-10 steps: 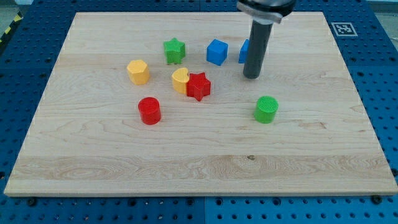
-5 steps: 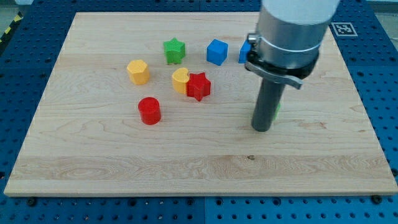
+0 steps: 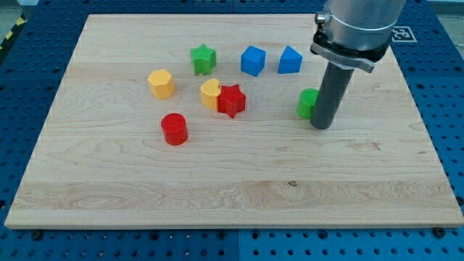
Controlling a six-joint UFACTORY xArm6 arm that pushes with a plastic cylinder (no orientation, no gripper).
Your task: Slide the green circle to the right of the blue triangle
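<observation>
My tip (image 3: 322,125), a bare rod with no jaws, touches the green circle (image 3: 307,104) at its lower right, below the blue triangle (image 3: 290,60).

Grey cylindrical housing, black collar, dark rod (image 3: 330,90).

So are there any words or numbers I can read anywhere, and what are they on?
No readable words or numbers anywhere.
The only sign is a black-and-white square marker on the blue surface just off the wooden board's far right corner: a pattern, not letters.
The blocks, such as the green circle beside my tip, carry no print.
</observation>
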